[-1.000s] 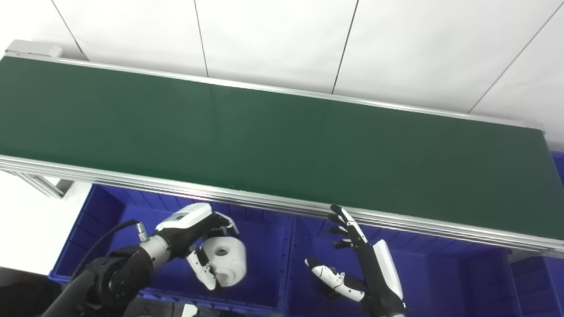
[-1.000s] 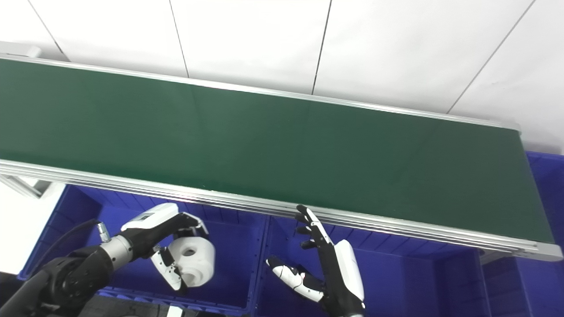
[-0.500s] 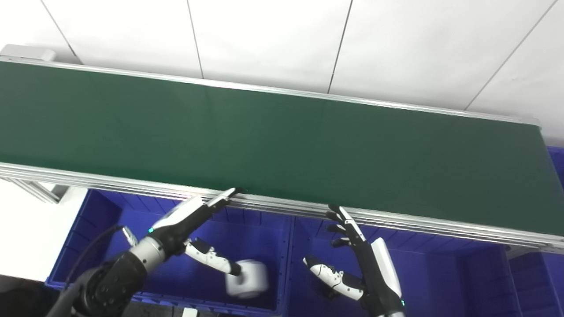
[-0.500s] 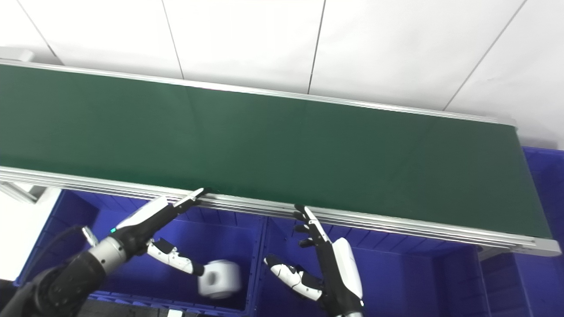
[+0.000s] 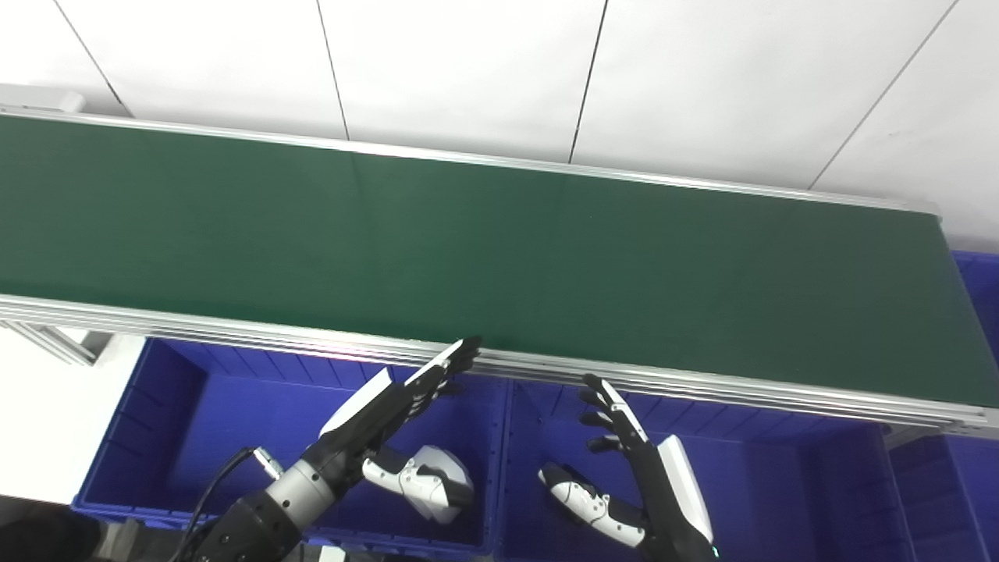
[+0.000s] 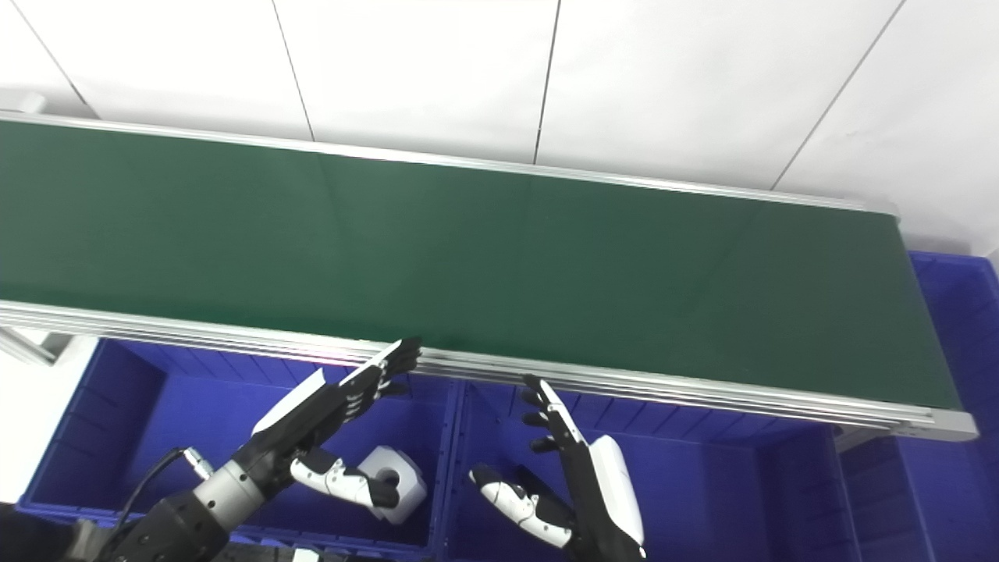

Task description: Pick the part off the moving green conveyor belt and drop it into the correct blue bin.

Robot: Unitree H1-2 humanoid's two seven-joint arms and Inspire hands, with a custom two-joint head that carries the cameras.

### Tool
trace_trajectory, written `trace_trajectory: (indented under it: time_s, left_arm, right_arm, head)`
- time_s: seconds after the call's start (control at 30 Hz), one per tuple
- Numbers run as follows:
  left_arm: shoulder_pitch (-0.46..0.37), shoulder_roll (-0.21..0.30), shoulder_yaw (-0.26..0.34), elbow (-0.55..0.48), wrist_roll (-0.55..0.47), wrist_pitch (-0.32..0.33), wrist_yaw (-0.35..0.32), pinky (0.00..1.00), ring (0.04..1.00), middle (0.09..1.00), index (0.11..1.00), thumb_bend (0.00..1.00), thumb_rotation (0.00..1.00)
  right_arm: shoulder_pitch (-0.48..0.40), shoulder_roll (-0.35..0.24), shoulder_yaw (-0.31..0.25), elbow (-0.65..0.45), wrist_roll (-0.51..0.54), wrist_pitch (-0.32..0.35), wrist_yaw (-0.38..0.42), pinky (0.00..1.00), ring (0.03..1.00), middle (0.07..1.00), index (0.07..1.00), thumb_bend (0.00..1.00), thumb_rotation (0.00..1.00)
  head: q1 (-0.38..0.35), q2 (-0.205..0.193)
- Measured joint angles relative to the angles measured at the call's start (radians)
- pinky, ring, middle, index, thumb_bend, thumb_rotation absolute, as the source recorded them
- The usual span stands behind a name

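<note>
Part: a white part (image 6: 394, 485), rounded with a hole in its face, lies on the floor of the left blue bin (image 6: 156, 406), near that bin's right wall; the left thumb crosses in front of it, and contact cannot be told.
Left hand: the left hand (image 5: 382, 410) is stretched out flat over the same bin, its fingers (image 5: 449, 365) straight and close together, holding nothing; the tips reach up to the near rail of the conveyor.
Right hand: the right hand (image 5: 640, 484) stands upright over the neighbouring blue bin (image 5: 749, 484), fingers (image 5: 605, 402) apart and pointing toward the belt, thumb out to the left, empty.
Belt: the green conveyor belt (image 5: 499, 250) runs across the whole view beyond the bins, framed by silver rails (image 5: 702, 386); nothing lies on its surface.
Bins: the two blue bins sit side by side under the belt's near edge, sharing a dividing wall between the hands; a further blue bin (image 6: 960, 312) shows at the right end.
Backdrop: white panelled wall (image 5: 468, 70) beyond the belt.
</note>
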Motion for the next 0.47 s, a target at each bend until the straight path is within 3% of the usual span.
trace_trajectory:
  time_s: [0.23, 0.47]
  left_arm:
    - [-0.012, 0.001, -0.015, 0.001, 0.067, 0.0, 0.006, 0.99, 1.0, 1.0, 0.997, 0.75, 0.35]
    - [-0.013, 0.001, -0.007, 0.003, 0.08, 0.004, 0.019, 0.97, 1.0, 1.0, 0.993, 0.73, 0.34]
  right_arm:
    - [-0.004, -0.003, -0.008, 0.0, 0.013, 0.006, 0.019, 0.7, 0.822, 0.89, 0.942, 0.61, 0.49]
    - [-0.006, 0.0, -0.013, 0.001, 0.019, 0.023, 0.021, 0.7, 0.823, 0.886, 0.936, 0.62, 0.49]
  head:
    - [0.008, -0.003]
    - [0.003, -0.005]
